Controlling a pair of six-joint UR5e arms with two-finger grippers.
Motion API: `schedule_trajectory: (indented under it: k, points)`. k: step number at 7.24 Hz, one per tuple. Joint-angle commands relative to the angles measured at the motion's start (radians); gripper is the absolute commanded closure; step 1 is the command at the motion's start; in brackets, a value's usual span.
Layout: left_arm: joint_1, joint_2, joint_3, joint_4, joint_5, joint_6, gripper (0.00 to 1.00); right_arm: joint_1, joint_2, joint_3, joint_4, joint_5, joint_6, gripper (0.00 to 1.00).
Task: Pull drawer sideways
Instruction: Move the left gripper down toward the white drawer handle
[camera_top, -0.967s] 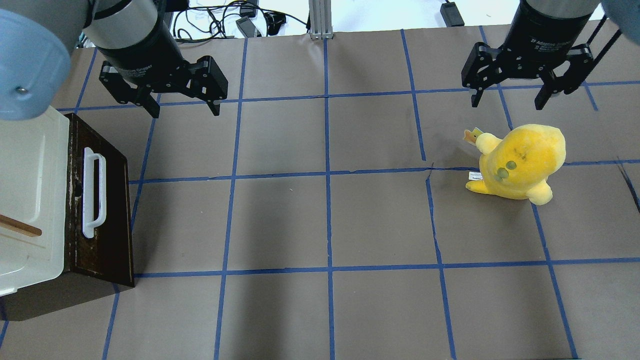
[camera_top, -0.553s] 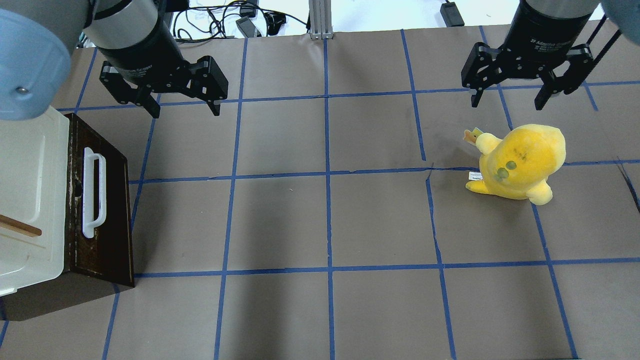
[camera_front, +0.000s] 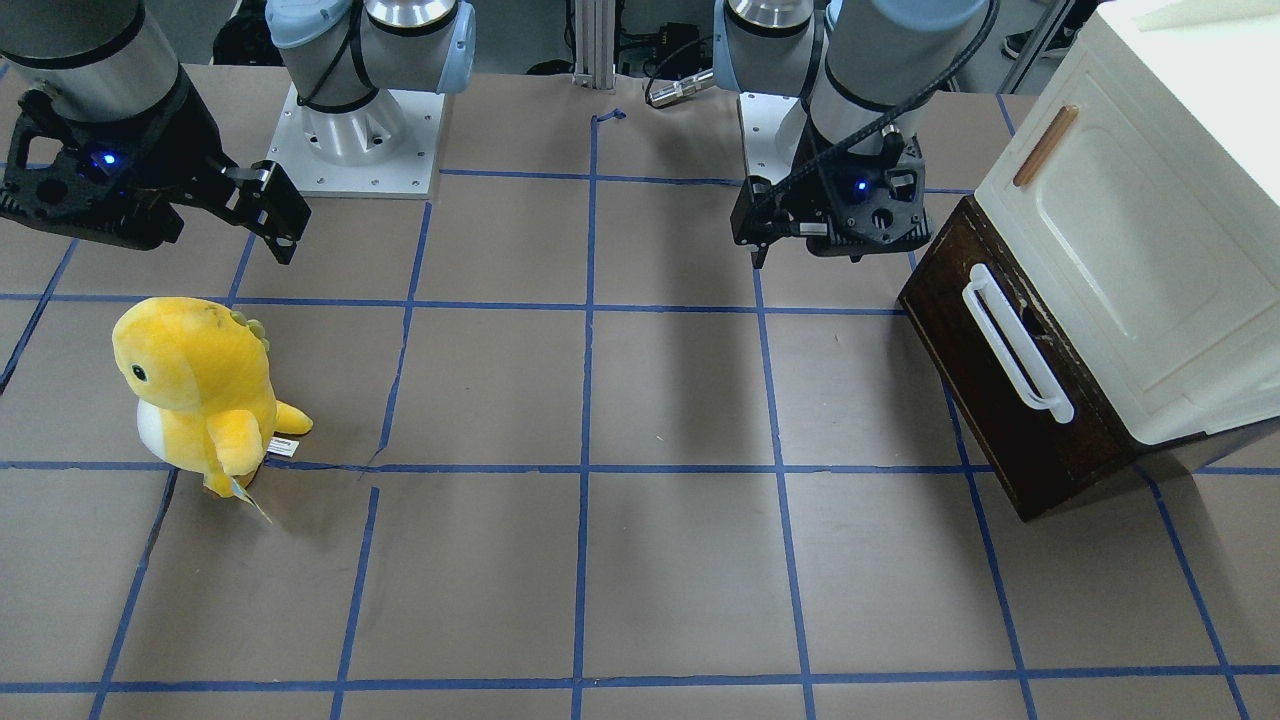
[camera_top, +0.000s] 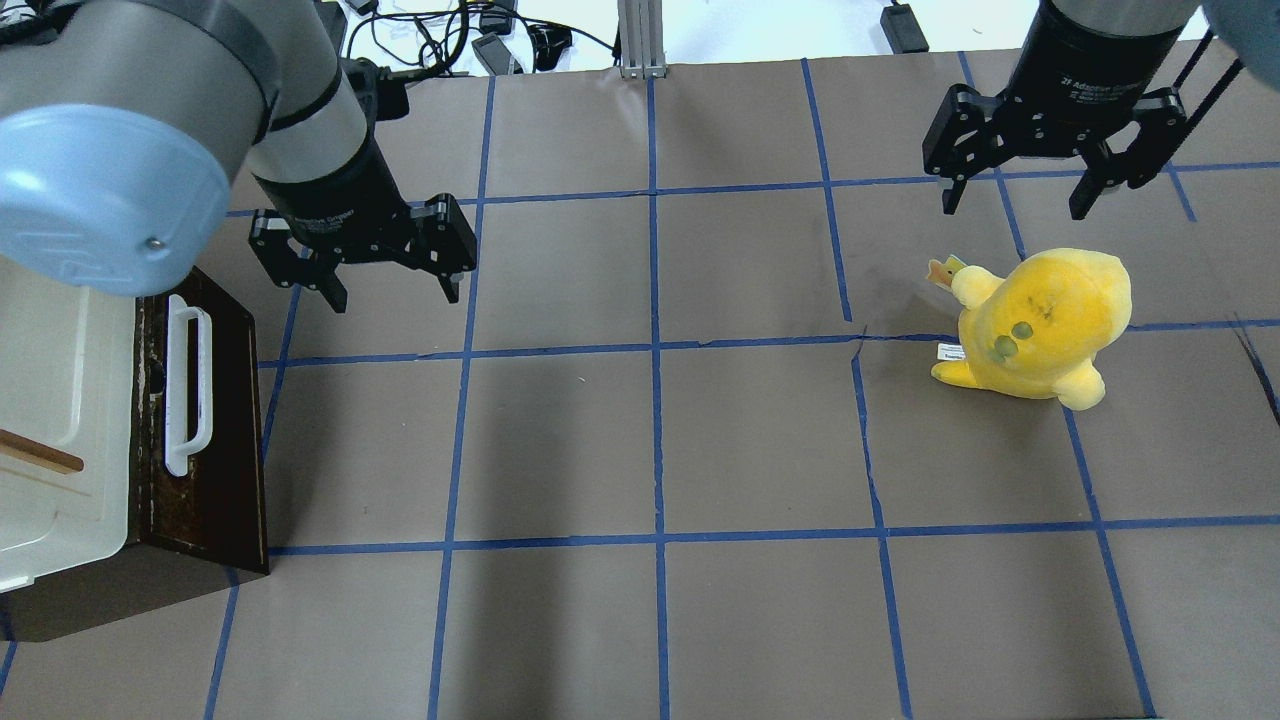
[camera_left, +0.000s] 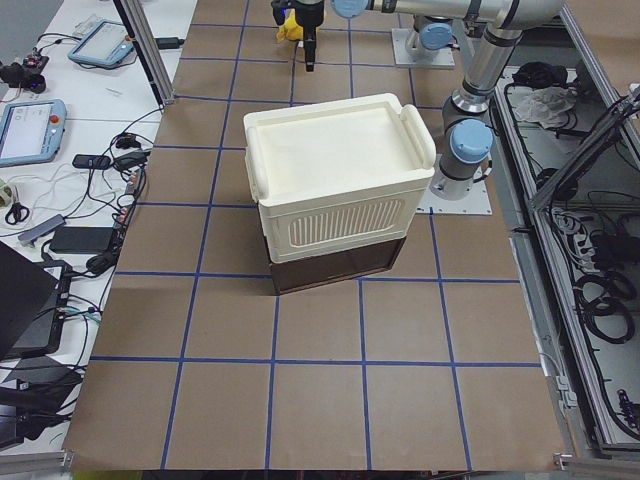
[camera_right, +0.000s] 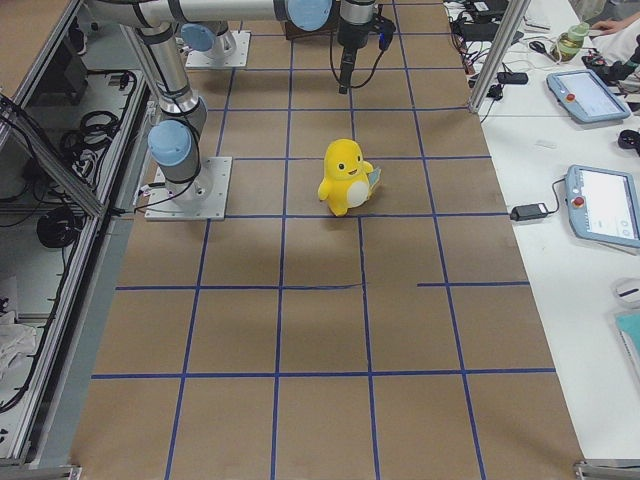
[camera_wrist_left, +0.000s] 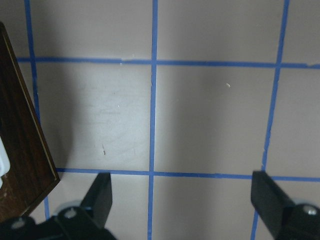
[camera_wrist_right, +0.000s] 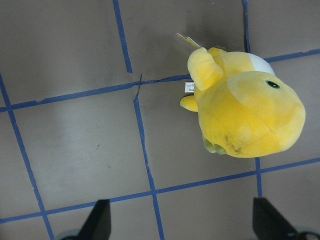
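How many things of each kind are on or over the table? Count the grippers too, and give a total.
Drawer: 1
Cream cabinet: 1
Yellow plush toy: 1
Grippers: 2 (left gripper, right gripper)
Total: 5

White print on the right gripper (camera_top: 1014, 212) body, approx. "2F Adaptive Gripper"; 2nd line below too small to read. The left gripper (camera_top: 397, 300) has similar print, not legible. Yellow plush toy (camera_top: 1040, 320) w/ white tag (camera_top: 949, 351): tiny text, unreadable.

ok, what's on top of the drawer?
The cream cabinet sits directly on the drawer and covers its top. The drawer looks shut, so nothing inside it shows.
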Motion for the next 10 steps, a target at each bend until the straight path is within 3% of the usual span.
schedule_trajectory:
  k: [1, 3, 4, 5, 6, 8, 9, 10]
  points:
    - [0.001, -0.063, -0.127, 0.030, 0.125, -0.027, 0.00, 0.000, 0.000, 0.000, 0.000, 0.000, 0.000, 0.00]
    - [0.001, -0.126, -0.163, 0.027, 0.202, -0.124, 0.00, 0.000, 0.000, 0.000, 0.001, 0.000, 0.000, 0.00]
    - [0.001, -0.155, -0.161, 0.028, 0.406, -0.129, 0.00, 0.000, 0.000, 0.000, 0.000, 0.000, 0.000, 0.00]
    - [-0.001, -0.178, -0.163, 0.015, 0.539, -0.137, 0.00, 0.000, 0.000, 0.000, 0.000, 0.000, 0.000, 0.00]
    - [-0.007, -0.204, -0.163, 0.013, 0.595, -0.181, 0.00, 0.000, 0.000, 0.000, 0.001, 0.000, 0.000, 0.00]
    - [-0.027, -0.292, -0.163, -0.034, 0.972, -0.215, 0.00, 0.000, 0.000, 0.000, 0.000, 0.000, 0.000, 0.00]
    - [-0.027, -0.325, -0.174, -0.039, 1.084, -0.238, 0.00, 0.000, 0.000, 0.000, 0.000, 0.000, 0.000, 0.00]
    - [-0.027, -0.350, -0.197, -0.057, 1.137, -0.304, 0.00, 0.000, 0.000, 0.000, 0.000, 0.000, 0.000, 0.00]
